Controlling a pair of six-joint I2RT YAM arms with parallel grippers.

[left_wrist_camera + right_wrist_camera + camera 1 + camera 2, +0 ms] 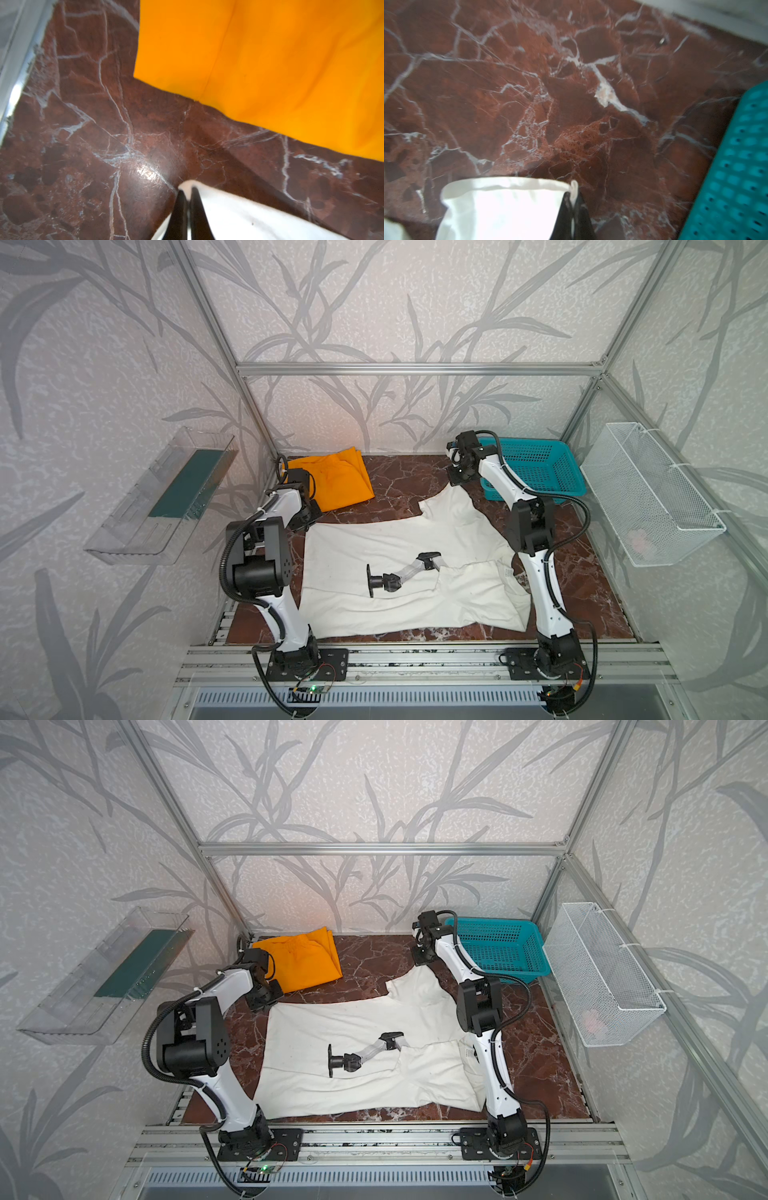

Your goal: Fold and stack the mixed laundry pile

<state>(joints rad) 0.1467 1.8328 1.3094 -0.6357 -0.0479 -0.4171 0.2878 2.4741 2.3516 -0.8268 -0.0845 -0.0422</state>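
In both top views the white shirt (395,539) (353,1023) lies spread on the red marble table, with its black-grey print (399,576) facing up. The orange trousers (336,481) (303,963) lie folded at the back left. My left gripper (309,522) (187,191) is shut on the shirt's far left corner (239,216), just short of the trousers (270,62). My right gripper (455,481) (573,192) is shut on the hem of the shirt's far right end (508,207), beside the teal basket.
A teal plastic basket (536,468) (741,166) stands at the back right corner. A white wire basket (648,493) hangs on the right wall and a clear tray (166,497) on the left wall. Aluminium rails (415,655) run along the table's front.
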